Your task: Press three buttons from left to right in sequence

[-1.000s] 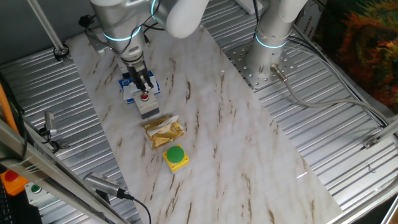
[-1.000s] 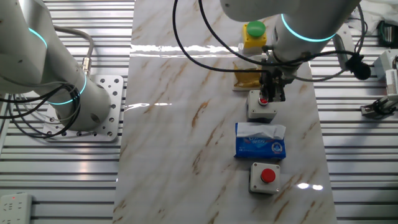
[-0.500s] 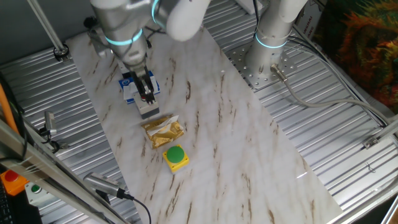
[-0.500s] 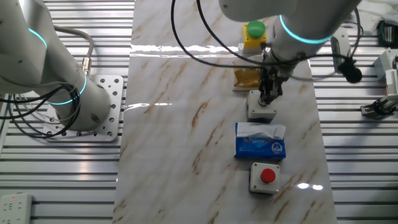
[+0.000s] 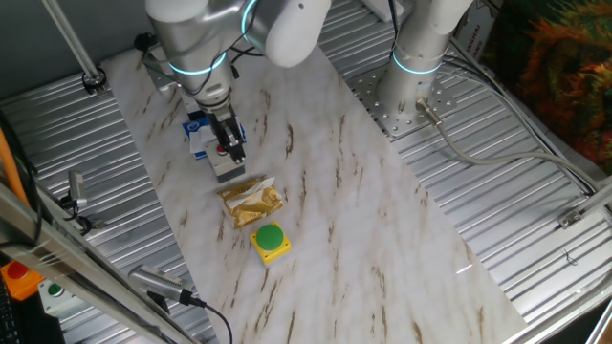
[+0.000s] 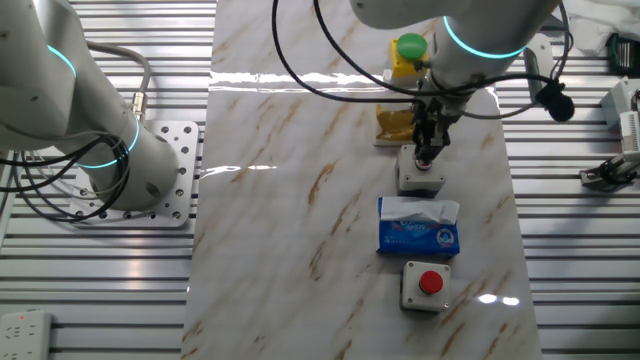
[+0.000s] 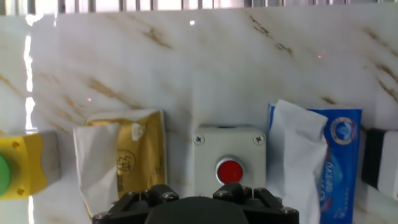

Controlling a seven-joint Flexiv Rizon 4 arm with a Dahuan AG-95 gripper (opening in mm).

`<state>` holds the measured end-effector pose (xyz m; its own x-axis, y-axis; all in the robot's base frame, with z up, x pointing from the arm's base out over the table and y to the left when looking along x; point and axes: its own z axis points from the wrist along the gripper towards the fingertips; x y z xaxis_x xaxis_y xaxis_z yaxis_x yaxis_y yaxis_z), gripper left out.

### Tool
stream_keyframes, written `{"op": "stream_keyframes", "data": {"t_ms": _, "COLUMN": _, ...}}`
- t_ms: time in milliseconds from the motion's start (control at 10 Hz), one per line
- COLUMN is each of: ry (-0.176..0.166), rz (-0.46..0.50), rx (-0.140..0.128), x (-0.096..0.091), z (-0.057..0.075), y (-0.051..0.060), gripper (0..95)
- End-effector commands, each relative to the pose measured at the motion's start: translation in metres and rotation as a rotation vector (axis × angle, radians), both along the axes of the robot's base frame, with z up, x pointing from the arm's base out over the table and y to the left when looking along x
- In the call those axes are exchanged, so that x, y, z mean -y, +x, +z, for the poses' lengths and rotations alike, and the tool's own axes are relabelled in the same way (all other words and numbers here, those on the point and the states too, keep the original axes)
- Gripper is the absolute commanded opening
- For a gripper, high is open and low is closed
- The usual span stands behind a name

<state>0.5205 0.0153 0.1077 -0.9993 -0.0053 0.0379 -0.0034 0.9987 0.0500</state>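
Three buttons lie in a row on the marble table. The first grey-white box with a red cap (image 6: pixel 424 285) stands free at the near end. On the middle grey-white box (image 6: pixel 421 172), my gripper (image 6: pixel 428 156) comes straight down over the top and partly hides the cap. Its fingers meet in one tip, shut on nothing. The hand view shows that box's red cap (image 7: pixel 229 170) just ahead of the gripper body. The yellow box with a green dome (image 5: pixel 271 240) sits at the far end, untouched. In one fixed view my gripper (image 5: pixel 232 149) partly covers the middle box (image 5: pixel 226 166).
A blue tissue packet (image 6: pixel 418 226) lies between the first and middle boxes. A crinkled gold foil packet (image 5: pixel 253 201) lies between the middle and yellow boxes. An idle second arm base (image 5: pixel 411 91) stands on ribbed metal beside the table. An orange box (image 5: pixel 14 277) sits off the table.
The gripper has shifted a little sideways above the middle box. The red cap, seen a second ago in both fixed views, is partly covered.
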Motion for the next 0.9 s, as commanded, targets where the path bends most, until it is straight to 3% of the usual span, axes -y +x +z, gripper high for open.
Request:
{"op": "stream_keyframes", "data": {"t_ms": 100, "ry": 0.001, "rz": 0.003, "rx": -0.002, "x": 0.0004, "z": -0.0008, "y": -0.0012, "gripper": 57.0}}
{"op": "stream_keyframes", "data": {"t_ms": 900, "ry": 0.002, "rz": 0.014, "rx": 0.001, "x": 0.0007, "z": -0.0018, "y": -0.0009, "gripper": 57.0}}
